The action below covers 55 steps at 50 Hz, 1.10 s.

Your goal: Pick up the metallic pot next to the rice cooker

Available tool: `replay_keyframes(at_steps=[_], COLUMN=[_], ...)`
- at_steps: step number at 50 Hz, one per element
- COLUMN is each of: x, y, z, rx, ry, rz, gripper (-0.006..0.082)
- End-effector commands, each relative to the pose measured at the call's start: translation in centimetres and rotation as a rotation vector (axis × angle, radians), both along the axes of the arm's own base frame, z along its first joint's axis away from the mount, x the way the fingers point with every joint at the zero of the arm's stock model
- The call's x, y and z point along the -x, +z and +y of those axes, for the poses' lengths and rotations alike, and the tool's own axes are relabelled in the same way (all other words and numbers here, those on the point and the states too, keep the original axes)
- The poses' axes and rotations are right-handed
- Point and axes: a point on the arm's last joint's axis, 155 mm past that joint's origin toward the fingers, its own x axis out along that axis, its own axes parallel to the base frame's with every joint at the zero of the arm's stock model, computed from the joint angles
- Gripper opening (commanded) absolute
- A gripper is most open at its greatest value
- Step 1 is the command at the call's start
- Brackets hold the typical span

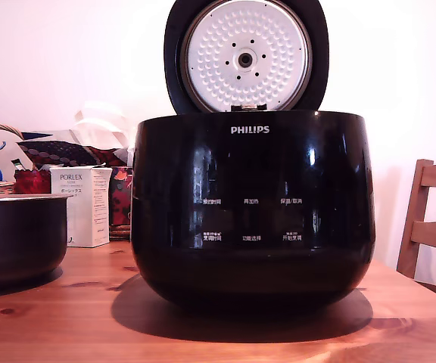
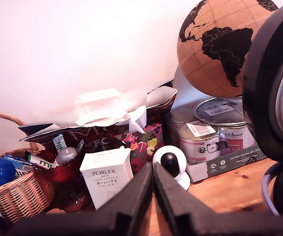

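Closed fingers [image 2: 154, 169] empty, metallic pot [image 1: 17, 236] apart beside rice cooker [image 1: 252, 204]

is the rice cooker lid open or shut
Open. In the exterior view the glossy black Philips rice cooker has its round lid standing upright behind the body, its dimpled silver-white inner plate facing the camera.

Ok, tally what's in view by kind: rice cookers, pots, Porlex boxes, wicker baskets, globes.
Rice cooker: 1
Pot: 1
Porlex box: 1
Wicker basket: 1
Globe: 1
Total: 5
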Motion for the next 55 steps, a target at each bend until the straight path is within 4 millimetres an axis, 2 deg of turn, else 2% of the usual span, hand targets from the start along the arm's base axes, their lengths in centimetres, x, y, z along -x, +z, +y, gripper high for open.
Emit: replay_keyframes(at_steps=[1,21,29,30,32,33,41,55], x=[0.0,0.0,0.5,0.6,1.0,1.1,2.8,6.2], y=[-1.0,-0.7,-0.8,-0.8,-1.2,-1.3,-2.3,-2.6], z=[0.0,0.0,-0.9,-1.1,-1.5,-1.6,-2.0,-1.1], rx=[-0.008,-0.006,-0.074,-0.131,-0.136,-0.208,-0.323,-0.485], ry=[0.001,-0.001,-0.063,-0.077,-0.106,-0.125,-0.202,-0.281], rz=[0.012,0.006,0.028,0.023,0.054,0.049,0.147,0.344], gripper=[-0.0024,-0.0024,-0.0024,-0.0024,-0.0024,-0.0024,-0.0024,-0.0024])
